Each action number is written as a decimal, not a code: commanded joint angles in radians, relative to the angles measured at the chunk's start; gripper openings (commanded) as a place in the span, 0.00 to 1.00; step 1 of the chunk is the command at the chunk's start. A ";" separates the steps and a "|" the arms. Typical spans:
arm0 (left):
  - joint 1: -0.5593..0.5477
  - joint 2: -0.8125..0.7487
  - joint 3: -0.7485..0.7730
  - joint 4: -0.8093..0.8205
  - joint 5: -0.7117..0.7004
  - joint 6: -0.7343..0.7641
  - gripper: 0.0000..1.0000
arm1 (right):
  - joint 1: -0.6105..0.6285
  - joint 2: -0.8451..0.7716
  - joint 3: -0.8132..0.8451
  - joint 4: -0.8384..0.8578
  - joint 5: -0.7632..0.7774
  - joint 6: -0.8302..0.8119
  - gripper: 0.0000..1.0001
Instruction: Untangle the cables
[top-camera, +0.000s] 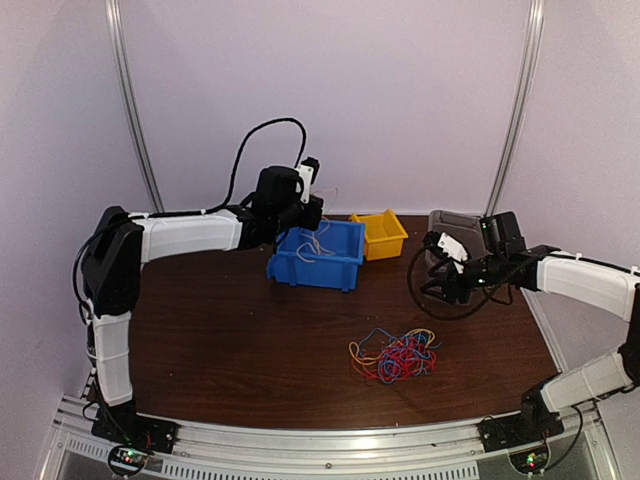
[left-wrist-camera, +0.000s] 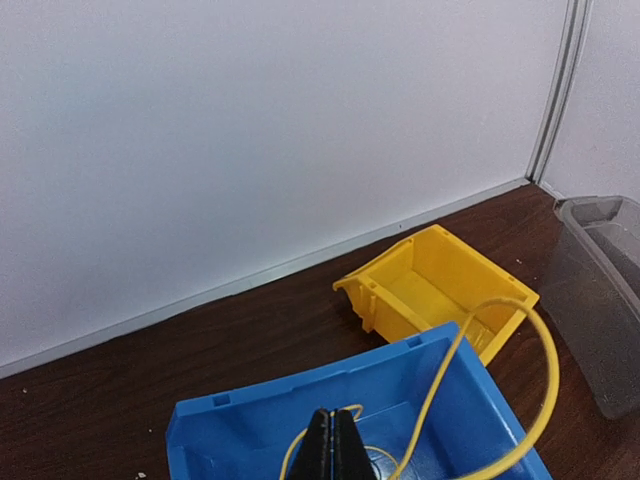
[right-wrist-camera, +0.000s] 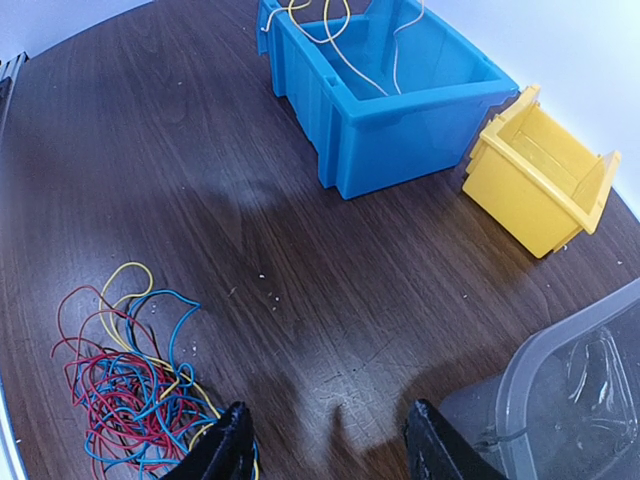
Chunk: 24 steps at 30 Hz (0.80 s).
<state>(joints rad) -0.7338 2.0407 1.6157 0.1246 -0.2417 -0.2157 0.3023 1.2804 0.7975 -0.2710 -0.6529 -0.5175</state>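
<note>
The left wrist view crops the left fingers (left-wrist-camera: 331, 425), clamped on a yellow strand (left-wrist-camera: 545, 380) over the blue bin (left-wrist-camera: 300, 385). Only the overhead view shows the cables (top-camera: 396, 356) whole, on the worktop (top-camera: 220, 330) at the bin's 5 o'clock; the right fingers (right-wrist-camera: 328, 420) stand apart.

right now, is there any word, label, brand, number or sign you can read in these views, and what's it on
None readable. No print shows on the blue bin, the yellow bin or the grey container.
Any marking on the boards at the arm bases is too small to tell.
</note>
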 joint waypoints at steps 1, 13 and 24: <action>-0.001 0.027 0.003 0.004 0.022 -0.024 0.00 | -0.003 -0.016 -0.009 0.015 0.008 -0.007 0.53; 0.001 0.027 0.077 -0.096 0.025 -0.002 0.45 | -0.003 -0.021 -0.009 0.013 0.008 -0.012 0.53; -0.001 -0.189 -0.112 -0.095 0.086 0.000 0.52 | -0.003 -0.020 -0.007 0.009 0.009 -0.015 0.53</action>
<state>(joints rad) -0.7338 1.9602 1.5665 0.0051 -0.1970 -0.2256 0.3023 1.2797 0.7975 -0.2714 -0.6525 -0.5251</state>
